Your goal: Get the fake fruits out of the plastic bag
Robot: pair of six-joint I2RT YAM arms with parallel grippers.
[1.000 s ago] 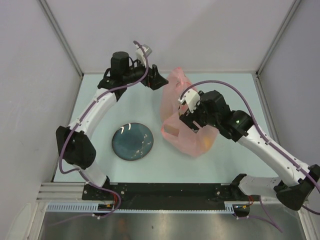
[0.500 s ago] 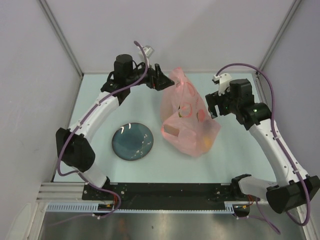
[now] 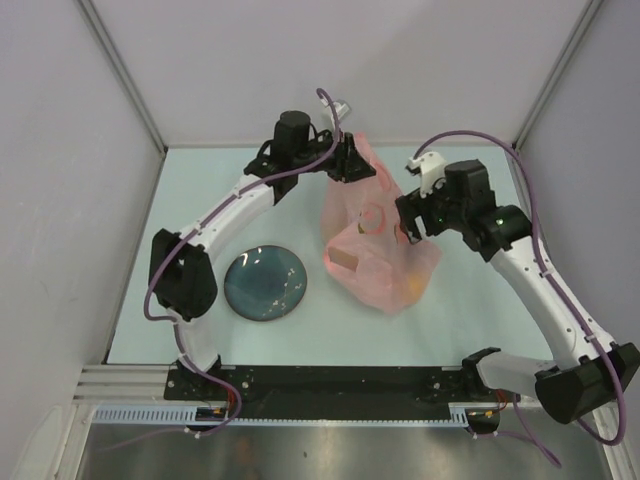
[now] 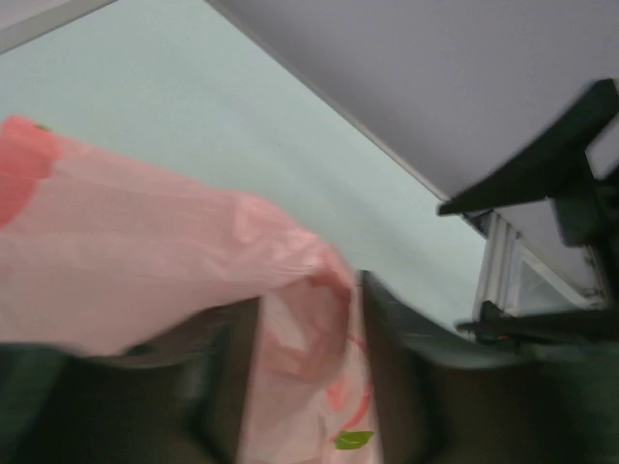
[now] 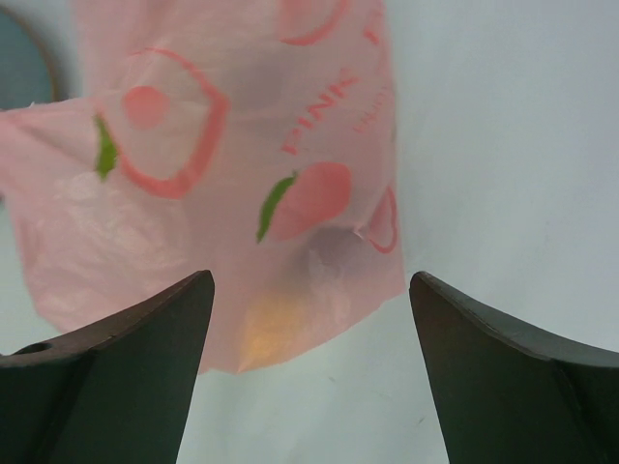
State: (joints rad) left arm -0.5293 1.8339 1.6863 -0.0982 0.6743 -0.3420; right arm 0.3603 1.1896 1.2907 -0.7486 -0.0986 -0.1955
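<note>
Right now the fruits [image 5: 273, 327] show only as a dim orange glow inside the pink bag [image 3: 378, 255], which lies right of the table's [image 3: 330, 330] centre, with the plate [image 3: 265, 285] at its 9 o'clock. Your left gripper [image 4: 309, 295] straddles a fold at the bag's 12 o'clock; whether it pinches cannot be told. Your right gripper [image 5: 311, 280] hangs spread open at 2 o'clock. Thin plastic may slip free, or fruit may spill and roll.

Light bright, even, diffuse; shadows faint. Left wrist view smeared by blur around the left pincer [image 4: 305, 295]; right pincer [image 5: 311, 280] fingers dark, soft-edged.
</note>
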